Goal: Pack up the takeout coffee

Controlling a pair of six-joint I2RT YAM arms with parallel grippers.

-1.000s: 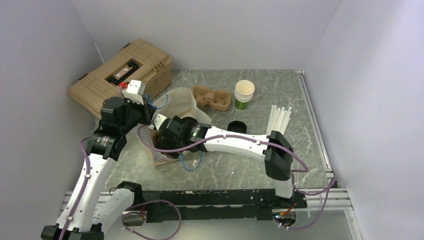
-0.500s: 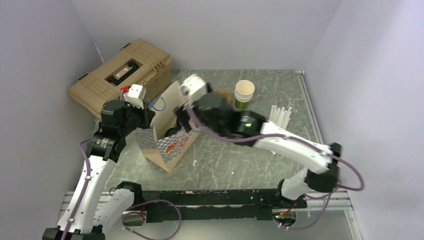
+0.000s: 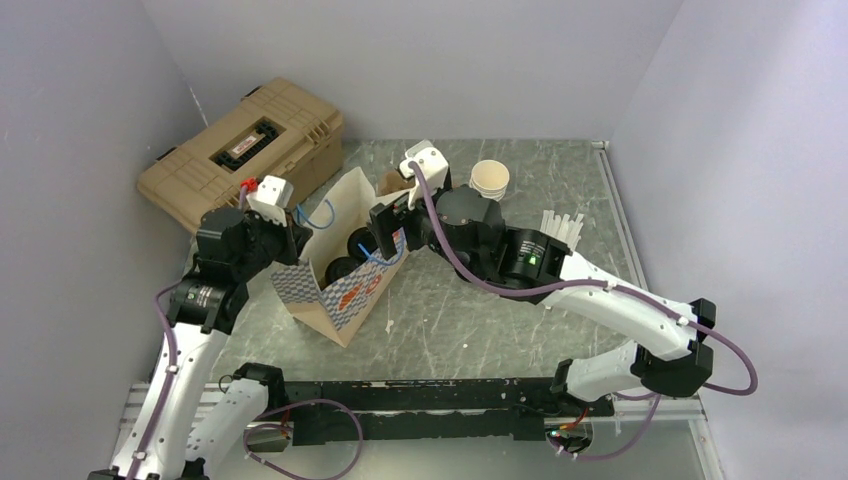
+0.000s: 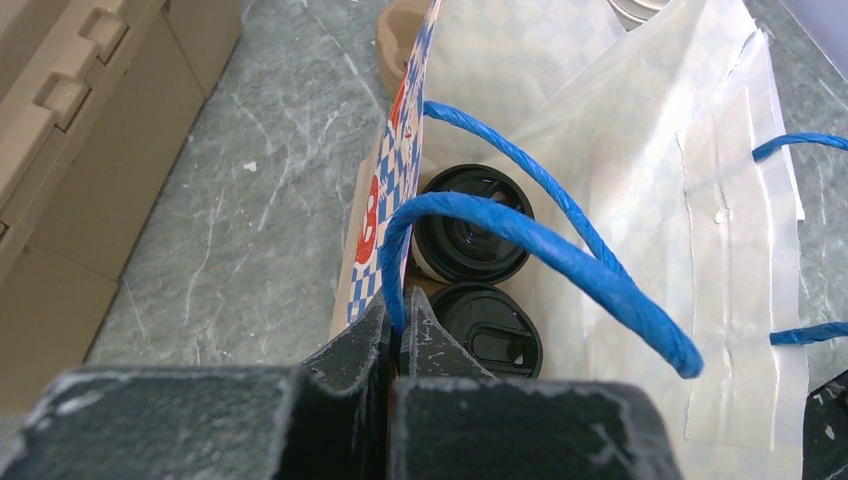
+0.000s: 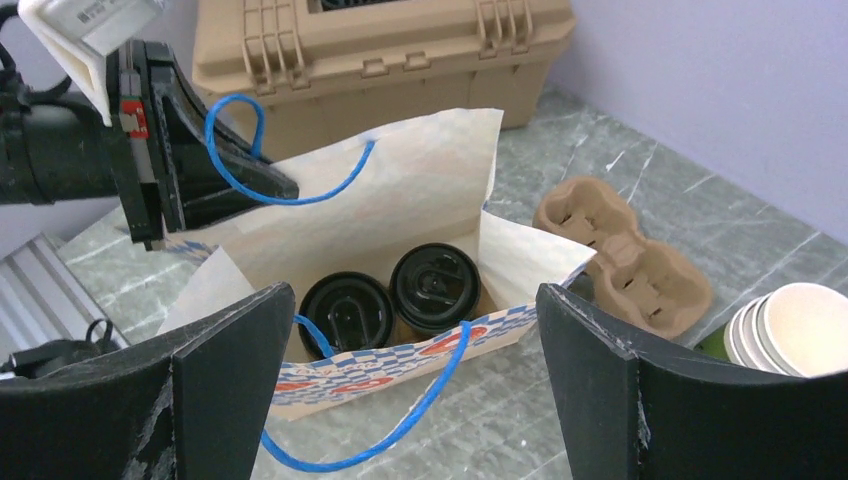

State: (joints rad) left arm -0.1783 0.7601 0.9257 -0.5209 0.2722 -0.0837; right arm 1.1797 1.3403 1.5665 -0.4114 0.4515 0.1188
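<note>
Two takeout coffees (image 5: 347,312) (image 5: 435,288) with black lids stand side by side inside an open paper bag (image 5: 420,190) printed with blue checks. In the top view the coffees (image 3: 340,268) (image 3: 362,243) sit low in the bag (image 3: 340,300). My left gripper (image 4: 399,310) is shut on the bag's blue cord handle (image 4: 520,240) at the bag's left rim, holding that side up. My right gripper (image 5: 415,292) hangs open and empty just above the bag's near wall, clear of the cups. It appears in the top view (image 3: 392,225) at the bag's right side.
A tan toolbox (image 3: 245,145) lies at the back left. Behind the bag are a cardboard cup carrier (image 5: 625,260) and a stack of lidless cups (image 3: 489,178). White straws (image 3: 565,228) lie to the right, partly behind my right arm.
My right gripper has come up out of the bag and drawn back to the right, still open. The bag now stands open and upright. My left gripper keeps its hold on the handle.
</note>
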